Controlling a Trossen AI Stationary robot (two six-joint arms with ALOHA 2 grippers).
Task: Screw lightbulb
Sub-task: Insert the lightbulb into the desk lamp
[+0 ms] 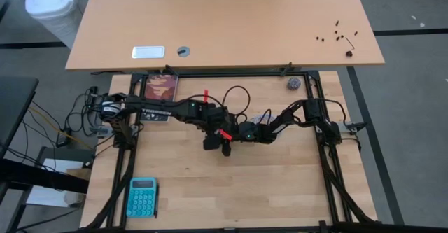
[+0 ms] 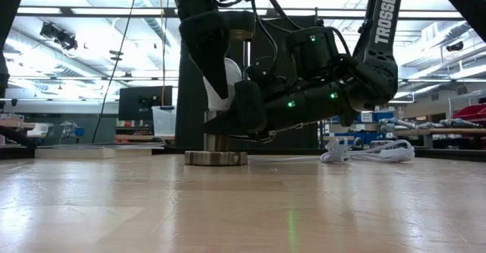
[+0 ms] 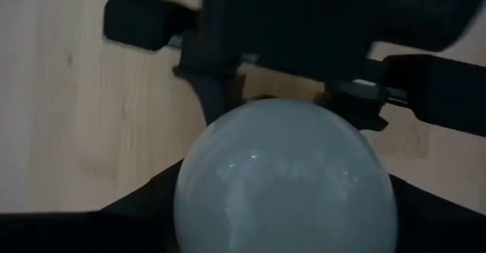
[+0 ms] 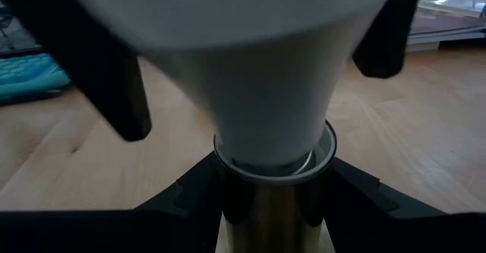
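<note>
From above, both arms meet near the middle of the wooden table (image 1: 280, 191). The left gripper (image 1: 225, 140) reaches in from the left side, and the right gripper (image 1: 246, 131) comes from the right, so the two heads are just beside each other. The lightbulb itself is hidden under them in this view. A teal calculator (image 1: 142, 196) lies well apart at the near left corner, and a small grey ball (image 1: 293, 83) rests near the far right edge. A white cord (image 1: 260, 116) runs away from the place where the arms meet.

In the low view, the lightbulb (image 2: 225, 82) stands upright with its neck down in the socket (image 2: 216, 153), whose round metal foot sits flat on the table. The left gripper (image 2: 216, 59) comes from above and its dark fingers lie against the white glass. The right gripper (image 2: 239, 116) comes from the side, low, around the socket stem; I judge it steadies the socket so that it cannot turn together with the bulb. The word "TROSSEN" is readable on the right arm (image 2: 383, 17).

In the left wrist view, the lightbulb (image 3: 285, 181) fills the picture between the left arm's own fingers, which are closed to a middle width on the round glass.

In the right wrist view, the lightbulb (image 4: 262, 93) narrows down into the socket (image 4: 273, 169), and the right fingers are closed on the metal stem from both sides
</note>
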